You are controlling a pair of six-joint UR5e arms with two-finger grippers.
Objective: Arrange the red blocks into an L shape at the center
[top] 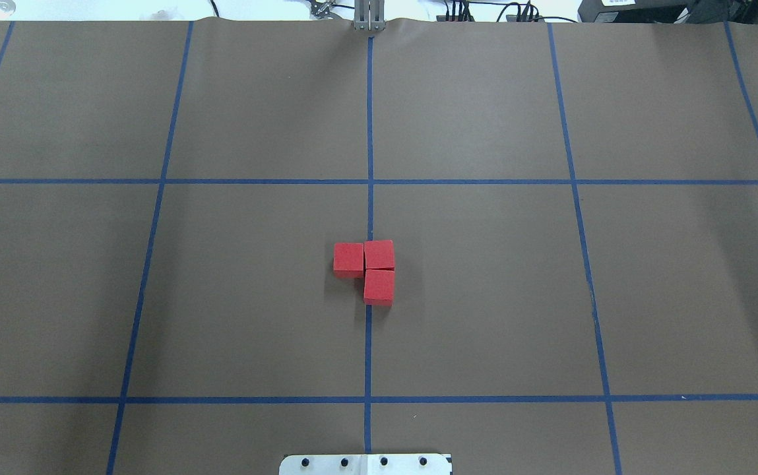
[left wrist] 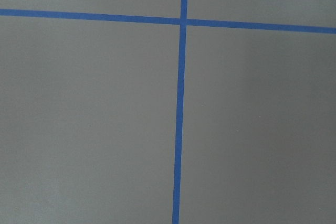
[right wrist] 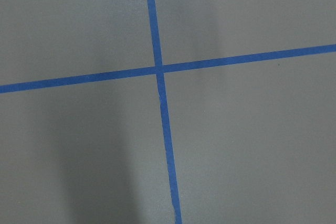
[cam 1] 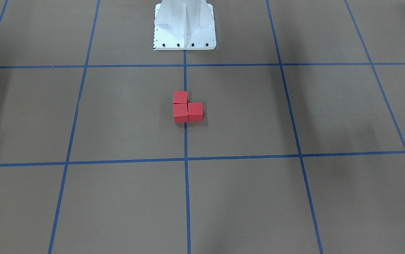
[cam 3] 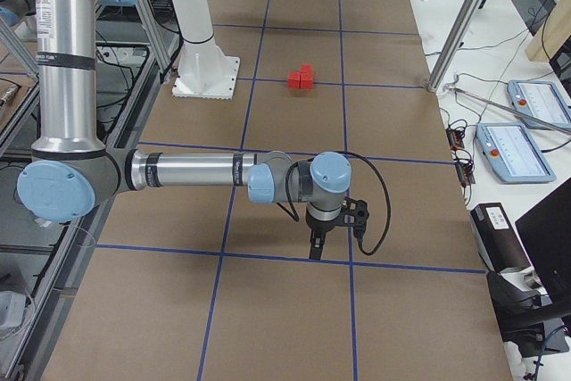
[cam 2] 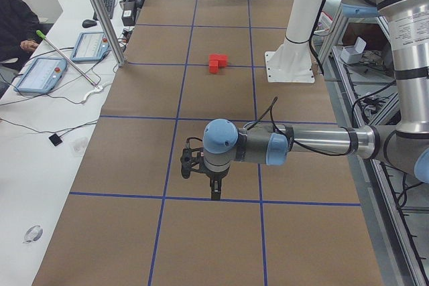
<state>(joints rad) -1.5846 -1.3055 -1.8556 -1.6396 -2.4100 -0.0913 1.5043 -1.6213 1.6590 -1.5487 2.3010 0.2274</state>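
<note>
Three red blocks sit touching in an L on the brown center patch [top: 369, 330], on the blue grid line. In the overhead view one block [top: 348, 258] is left of the corner block [top: 379, 254], and the third [top: 379, 287] is nearer the base. They also show in the front view [cam 1: 180, 112] and both side views [cam 2: 216, 63] [cam 3: 302, 78]. My left gripper [cam 2: 214, 194] hangs above the floor far from the blocks, seen only in the left side view. My right gripper [cam 3: 314, 252] does likewise in the right side view. I cannot tell whether either is open or shut.
The white pedestal base [cam 1: 184, 35] stands just behind the blocks on the robot's side. Metal posts [cam 2: 100, 15] [cam 3: 464, 24] stand along the operators' edge. Tablets [cam 2: 40, 75] and a seated person [cam 2: 13, 25] are on the white side bench.
</note>
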